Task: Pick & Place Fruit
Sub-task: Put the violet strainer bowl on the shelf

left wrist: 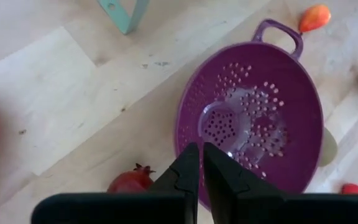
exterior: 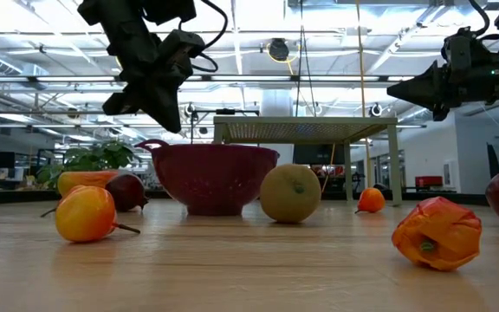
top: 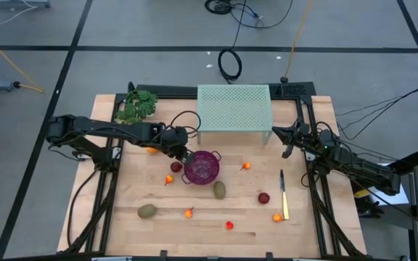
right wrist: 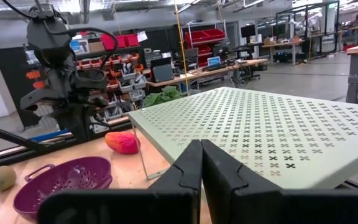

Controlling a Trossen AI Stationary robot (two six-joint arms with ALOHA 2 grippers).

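A: From above, what do you get?
B: The left pincer [top: 185,155] hangs at the rim of the purple colander [top: 202,167], fingers pressed together, holding nothing. The right pincer [top: 287,142] waits beside the pale green perforated stand [top: 234,109], also pressed together and empty. The fruit lies scattered on the wooden surface [top: 122,225]: one kiwi-like oval [top: 219,190] just beside the colander, another [top: 146,211] well apart toward the front left, a dark red ball [top: 264,198] near the yellow-handled knife [top: 284,196], and tiny orange pieces [top: 246,166] spread about. A leafy sprig [top: 137,106] sits at the back left.

A: And level with the surface?
B: Only here do you see height: the left pincer [exterior: 158,108] is clear above the colander [exterior: 208,176], and the right pincer [exterior: 404,88] is up high too. A small orange-red fruit [exterior: 85,213] and a crumpled orange one [exterior: 437,234] are nearest the camera. The colander partly hides what lies behind it.

A: The left wrist?
B: It looks closest into the colander [left wrist: 253,124]: the holed bottom is bare. The closed fingers [left wrist: 188,171] cover its near rim; a dark red ball [left wrist: 131,181] with a little crown lies just outside.

A: The right wrist?
B: The closed fingers [right wrist: 216,168] point across the stand's top [right wrist: 278,134]. Past its leg lies the larger orange-red oval [right wrist: 123,142], with the colander [right wrist: 64,180] and a kiwi-like oval [right wrist: 2,177] near it.
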